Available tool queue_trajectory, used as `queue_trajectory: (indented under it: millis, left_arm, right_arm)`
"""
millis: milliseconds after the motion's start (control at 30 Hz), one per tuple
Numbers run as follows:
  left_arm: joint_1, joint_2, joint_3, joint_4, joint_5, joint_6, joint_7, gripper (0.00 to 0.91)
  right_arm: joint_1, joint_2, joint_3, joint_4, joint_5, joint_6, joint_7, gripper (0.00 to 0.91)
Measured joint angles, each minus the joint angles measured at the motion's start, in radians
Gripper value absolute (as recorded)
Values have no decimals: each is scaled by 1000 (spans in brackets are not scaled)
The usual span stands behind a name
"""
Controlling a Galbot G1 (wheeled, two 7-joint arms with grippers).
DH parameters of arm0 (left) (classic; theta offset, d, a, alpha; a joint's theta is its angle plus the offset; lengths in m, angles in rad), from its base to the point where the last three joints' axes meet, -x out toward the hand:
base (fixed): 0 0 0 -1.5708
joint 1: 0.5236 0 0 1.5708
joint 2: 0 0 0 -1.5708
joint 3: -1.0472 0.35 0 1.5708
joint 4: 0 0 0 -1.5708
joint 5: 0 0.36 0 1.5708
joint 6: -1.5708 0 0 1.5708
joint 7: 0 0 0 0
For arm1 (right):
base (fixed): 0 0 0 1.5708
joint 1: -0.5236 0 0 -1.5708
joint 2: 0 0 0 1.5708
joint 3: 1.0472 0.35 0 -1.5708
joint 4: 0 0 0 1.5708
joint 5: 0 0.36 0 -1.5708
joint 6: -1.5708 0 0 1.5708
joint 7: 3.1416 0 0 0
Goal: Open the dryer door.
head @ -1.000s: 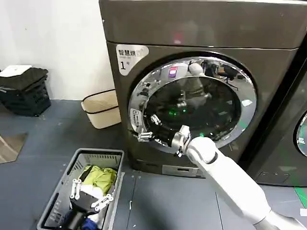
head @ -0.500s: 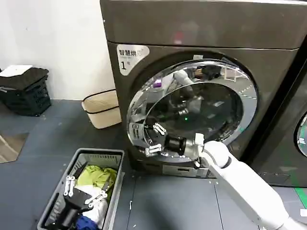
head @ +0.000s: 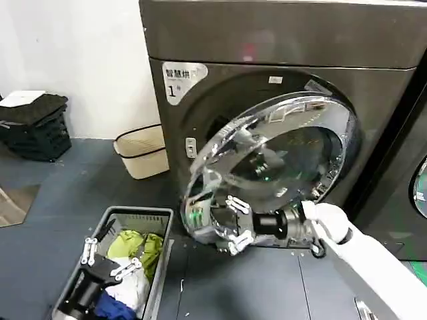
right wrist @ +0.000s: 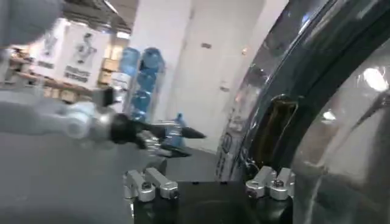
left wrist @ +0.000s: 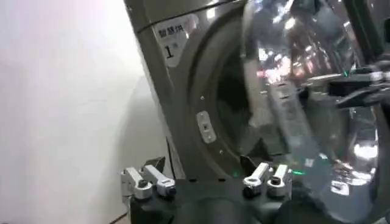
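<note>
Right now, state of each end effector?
Left end effector: open, empty, hovering over the laundry basket.
Right end effector: open, at the lower edge of the dryer door, which is swung partly open; not clamped on it.

The dryer door point(head: 267, 167) now stands well off the machine front; a second ago it sat flush, half a second ago only its left edge had lifted. Its chrome rim tilts outward, left edge swung toward the robot, exposing the dark opening and a small latch plate point(head: 191, 147) on the front panel. The right claw point(head: 235, 225) has pulled back from the machine with the door's lower-left edge, fingers spread. The left claw point(head: 107, 257) has drifted left over the laundry basket point(head: 160, 215).
</note>
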Motion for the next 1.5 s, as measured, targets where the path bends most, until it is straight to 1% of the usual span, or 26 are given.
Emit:
queue_trajectory:
  millis: [233,367,533,700,867,1000,1167,1300,1400,1500]
  left_arm:
    - [-71,86,10,47,-57,12,3,907]
    - [-114,141,30,77,-71,11,17,907]
    - [-174,213,85,114,-72,9,36,907]
    - [-256,268,157,155,-102,11,48,907]
    - [-353,310,252,197,-118,9,66,907]
    - [-433,331,358,226,-114,4,73,907]
    - [-535,335,490,265,-124,-3,78,907]
    - [-614,335,583,300,-147,-7,78,907]
    - [-667,335,654,322,-155,-11,79,907]
    - [-718,327,722,343,-159,-15,77,907]
  right_arm:
    - [-134,-71,153,68,12,22,-118,907]
    - [-251,-105,292,96,12,59,-122,907]
    - [-407,-112,487,104,14,76,-119,907]
    - [-581,-88,719,129,24,86,-99,907]
    - [-789,-15,956,165,19,136,-24,907]
    - [-938,72,1129,190,12,192,36,907]
    - [-1089,194,1315,188,23,257,79,907]
    - [-1177,294,1424,169,22,311,121,907]
    - [-1216,363,1486,150,18,337,153,907]
    - [-1227,433,1539,122,-15,361,214,907]
